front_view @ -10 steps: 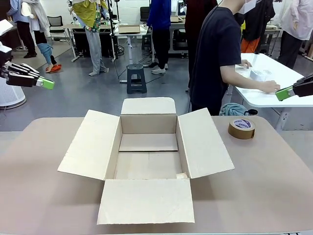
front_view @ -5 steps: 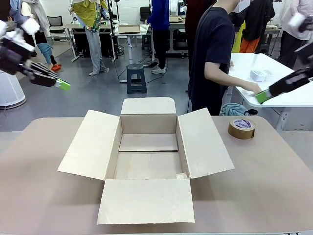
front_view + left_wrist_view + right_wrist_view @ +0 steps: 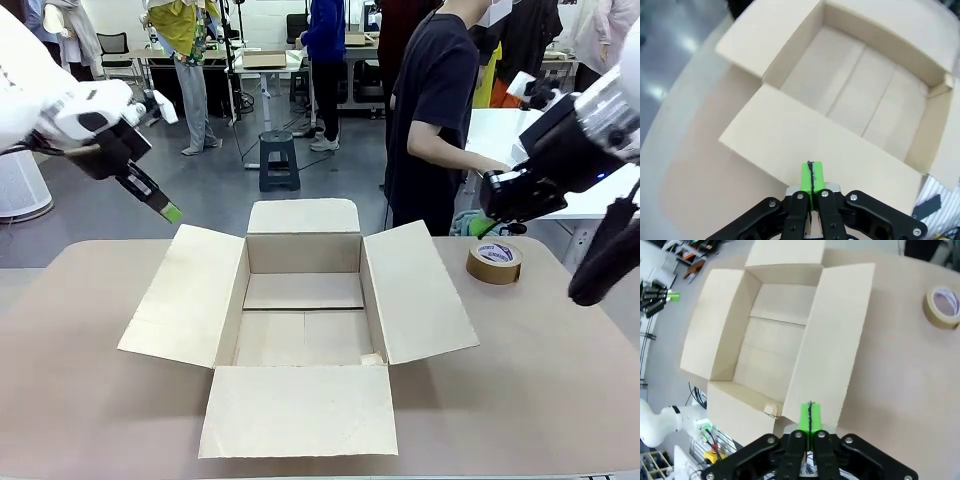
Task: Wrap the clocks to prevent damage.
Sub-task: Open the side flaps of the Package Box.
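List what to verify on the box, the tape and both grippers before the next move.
1. Box open, all four flaps spread: ok.
2. Box floor bare, ready for packing: ok.
3. Left gripper free: ok; shut on nothing, above a side flap.
4. Right gripper free: ok; shut on nothing, above the opposite flap.
5. Tape roll at hand: ok; it lies flat on the table, apart from the box.
6. Person ready to take part: not ok; turned toward the white table behind, hand on it.
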{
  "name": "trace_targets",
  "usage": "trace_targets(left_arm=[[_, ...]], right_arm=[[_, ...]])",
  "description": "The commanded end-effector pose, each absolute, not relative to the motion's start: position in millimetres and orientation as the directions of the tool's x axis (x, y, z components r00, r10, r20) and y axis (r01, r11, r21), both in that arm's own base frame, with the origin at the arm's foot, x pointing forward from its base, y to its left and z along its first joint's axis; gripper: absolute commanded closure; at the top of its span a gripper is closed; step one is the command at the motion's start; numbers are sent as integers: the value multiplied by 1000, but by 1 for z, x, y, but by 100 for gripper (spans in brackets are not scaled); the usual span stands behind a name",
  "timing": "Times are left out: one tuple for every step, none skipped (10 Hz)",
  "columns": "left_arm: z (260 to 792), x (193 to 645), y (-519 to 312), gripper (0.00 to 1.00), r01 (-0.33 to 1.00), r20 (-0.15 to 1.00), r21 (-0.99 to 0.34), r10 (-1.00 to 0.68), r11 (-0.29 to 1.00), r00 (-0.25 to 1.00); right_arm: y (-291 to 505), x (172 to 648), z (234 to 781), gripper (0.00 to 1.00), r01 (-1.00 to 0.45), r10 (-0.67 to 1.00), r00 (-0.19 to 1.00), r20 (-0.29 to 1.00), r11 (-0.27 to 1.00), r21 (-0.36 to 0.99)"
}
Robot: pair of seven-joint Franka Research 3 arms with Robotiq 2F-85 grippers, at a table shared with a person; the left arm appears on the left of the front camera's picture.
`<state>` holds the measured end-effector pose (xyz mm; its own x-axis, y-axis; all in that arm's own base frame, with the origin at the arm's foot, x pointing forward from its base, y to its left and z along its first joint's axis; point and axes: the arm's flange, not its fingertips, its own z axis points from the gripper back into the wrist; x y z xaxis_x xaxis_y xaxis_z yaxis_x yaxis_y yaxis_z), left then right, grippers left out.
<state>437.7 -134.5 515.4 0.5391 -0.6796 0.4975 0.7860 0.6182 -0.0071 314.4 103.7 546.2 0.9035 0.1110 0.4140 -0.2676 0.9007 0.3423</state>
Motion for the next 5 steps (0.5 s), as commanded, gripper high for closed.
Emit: trace_targets(left_arm=[[507, 440, -138, 100, 776, 394, -17, -709, 631, 585], [515, 438, -135, 100, 786, 497, -7, -680, 618, 539], [515, 438, -135, 100, 786, 497, -7, -680, 618, 539], [515, 438, -135, 100, 786, 497, -7, -680, 618, 539], [515, 438, -135, 100, 786, 497, -7, -680, 618, 539]], right_arm=[[114, 324, 536, 99, -266, 122, 916, 382, 897, 352], [104, 314, 546, 99, -268, 111, 903, 414, 901, 342], [104, 314, 546, 99, -268, 111, 903, 414, 901, 342], [104, 314, 546, 99, -268, 111, 903, 414, 901, 342], [104, 314, 546, 99, -268, 111, 903, 414, 901, 342]])
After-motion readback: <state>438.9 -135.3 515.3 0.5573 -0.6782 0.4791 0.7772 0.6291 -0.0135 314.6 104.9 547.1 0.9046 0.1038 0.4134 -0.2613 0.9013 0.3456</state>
